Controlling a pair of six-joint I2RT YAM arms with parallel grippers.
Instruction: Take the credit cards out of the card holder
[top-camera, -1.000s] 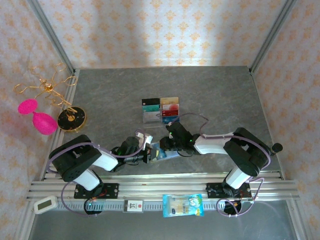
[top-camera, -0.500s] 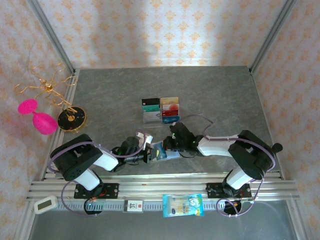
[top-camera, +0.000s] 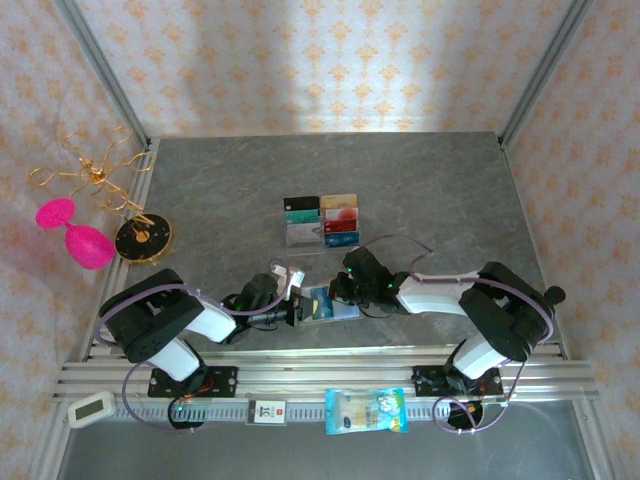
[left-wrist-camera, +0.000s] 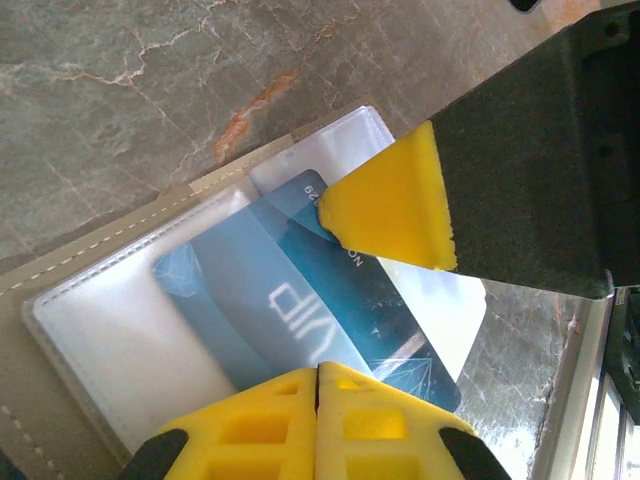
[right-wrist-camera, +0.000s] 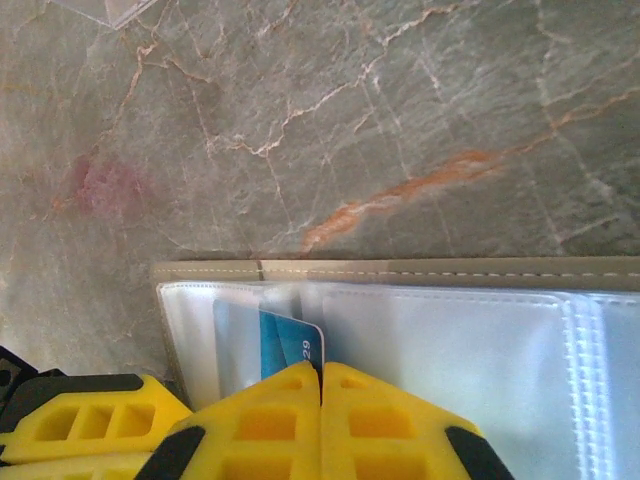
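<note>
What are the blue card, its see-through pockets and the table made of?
The blue card looks like glossy printed plastic. The pockets seem soft clear plastic film, shiny, with pressed seams. The card holder has a tan edge, stitched like leather or imitation; I can't tell which. The table looks like veined grey marble, maybe just a printed surface.

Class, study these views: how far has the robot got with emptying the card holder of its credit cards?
Looks partly done: several cards stand in the clear tray. In hand: the shut right gripper is at a corner of a blue VIP card lying skewed in the open card holder; the left gripper is shut beside it. Left: drawing that card free.
</note>
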